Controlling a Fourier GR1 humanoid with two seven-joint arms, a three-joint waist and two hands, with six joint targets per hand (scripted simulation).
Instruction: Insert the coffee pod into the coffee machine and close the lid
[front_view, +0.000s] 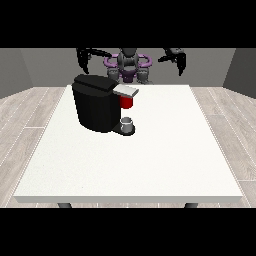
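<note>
In the front view, a large white rectangular table (150, 165) fills the middle, and the robot sits behind its far edge. A boxy black coffee machine (95, 107) stands on the table's far part towards the view's left. Its grey lid (126, 90) juts out over the brewing head and appears to lie flat or nearly so. Just beneath the lid a red part (126, 102) shows, which may be the coffee pod already seated in its holder, though I cannot tell that for certain. Below it, a small grey cup (127, 122) stands on the machine's base.

The hand at the view's left (84, 56) hangs raised beside the robot's shoulder, well apart from the machine, holding nothing; its fingers droop downward, relaxed. The hand at the view's right (177, 58) is raised likewise, empty, fingers hanging slack.

Judging from this, neither hand is engaged. If the red part is the pod, what remains is checking that the lid is fully pressed down. The nearer hand, at the view's left, would need to descend over the lid and push on its top.
</note>
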